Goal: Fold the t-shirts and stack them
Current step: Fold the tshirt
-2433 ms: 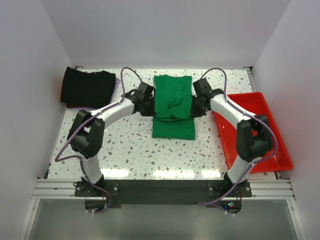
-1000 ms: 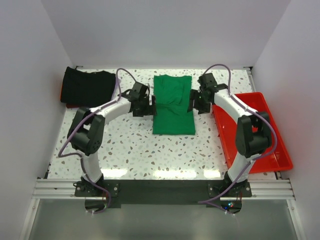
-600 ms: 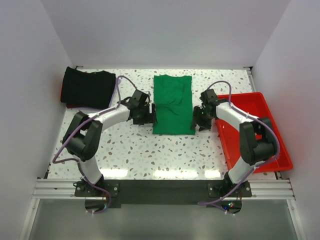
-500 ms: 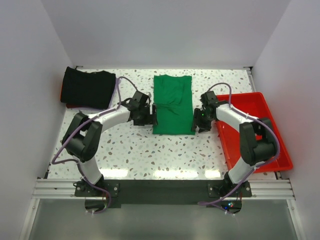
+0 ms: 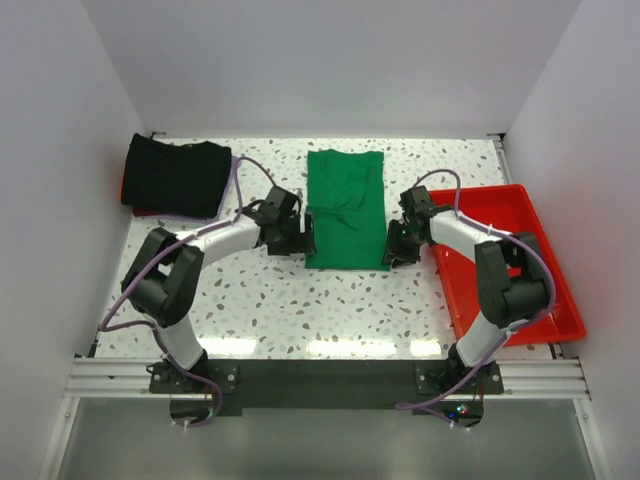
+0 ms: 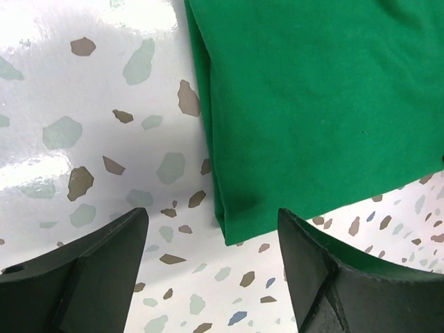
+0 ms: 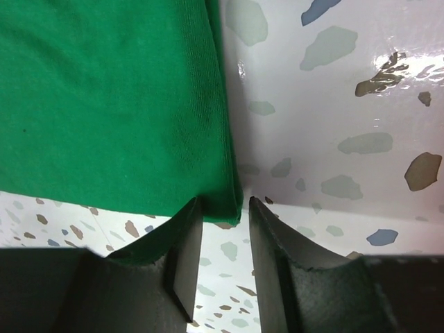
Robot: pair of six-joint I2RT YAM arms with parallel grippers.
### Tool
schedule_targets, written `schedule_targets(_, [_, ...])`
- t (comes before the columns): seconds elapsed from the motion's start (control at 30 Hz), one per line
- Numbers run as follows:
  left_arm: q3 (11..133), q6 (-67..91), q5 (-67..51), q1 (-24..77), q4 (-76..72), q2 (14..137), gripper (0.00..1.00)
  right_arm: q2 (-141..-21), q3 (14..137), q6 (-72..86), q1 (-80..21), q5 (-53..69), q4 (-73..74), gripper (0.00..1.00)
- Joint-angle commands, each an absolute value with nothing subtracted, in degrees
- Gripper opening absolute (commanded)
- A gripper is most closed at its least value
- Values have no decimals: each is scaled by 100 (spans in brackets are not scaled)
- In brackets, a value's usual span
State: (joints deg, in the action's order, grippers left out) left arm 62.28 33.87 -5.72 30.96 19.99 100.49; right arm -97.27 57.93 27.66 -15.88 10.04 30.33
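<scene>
Top external: folded bright green cloth t-shirt (image 5: 346, 205) lies mid speckled white table (image 5: 260, 300). Both arms have slid to its near corners, likely for the next fold. Left wrist: left gripper (image 6: 211, 229) wide apart, straddling the near-left corner. Right wrist: right gripper (image 7: 225, 208) has narrowed around the near-right corner, not yet clamped. No readable writing.

green t-shirt (image 6: 298, 104): soft matt knit cloth | table (image 6: 83, 104) under it: glossy speckled stone-look | tray (image 5: 530, 210) beside it: shiny red plastic
</scene>
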Motion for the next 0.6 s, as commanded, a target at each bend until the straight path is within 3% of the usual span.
schedule_targets(0.0, [6179,3489,-501,3138,1784,9791,80,-9791,5757,2786,-1670,993,2927,35])
schedule_targets(0.17, [6152,3551,-492,3199,1775,9826,78,-9905,5730,2769,-1679,993,2970,27])
schedule_targets(0.37, [6152,3674,-448,3304,1819,9914,73,-9993,5748,2751,-1696,1002,3006,9])
schedule_targets(0.57, [6135,3762,-448,3375,1872,9993,66,-9976,5757,2733,-1688,967,3050,7])
